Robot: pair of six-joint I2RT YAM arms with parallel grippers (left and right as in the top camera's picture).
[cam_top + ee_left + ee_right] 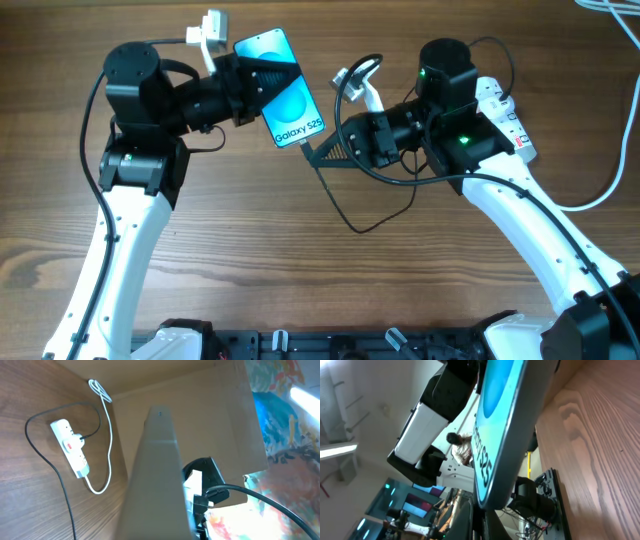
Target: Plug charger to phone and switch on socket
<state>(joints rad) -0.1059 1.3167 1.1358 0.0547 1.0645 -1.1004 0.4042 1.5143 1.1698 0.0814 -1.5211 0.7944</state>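
Note:
In the overhead view the phone (285, 95), teal screen up, is lifted off the table with my left gripper (258, 82) shut on its upper part. My right gripper (314, 150) is shut on the charger's connector end, right at the phone's lower edge. From there the black charger cable (358, 218) loops down over the wood. The right wrist view shows the phone (500, 425) at a slant, its bottom end just above my right gripper (481, 525); the connector itself is hidden. The white socket (508, 118) lies behind my right arm. In the left wrist view the socket (70, 449) has the charger plugged in.
The socket's thick white lead (608, 190) curves off toward the right edge of the table. A thin white cable (608, 10) crosses the far right corner. A black rail (330, 345) runs along the front edge between the two arm bases.

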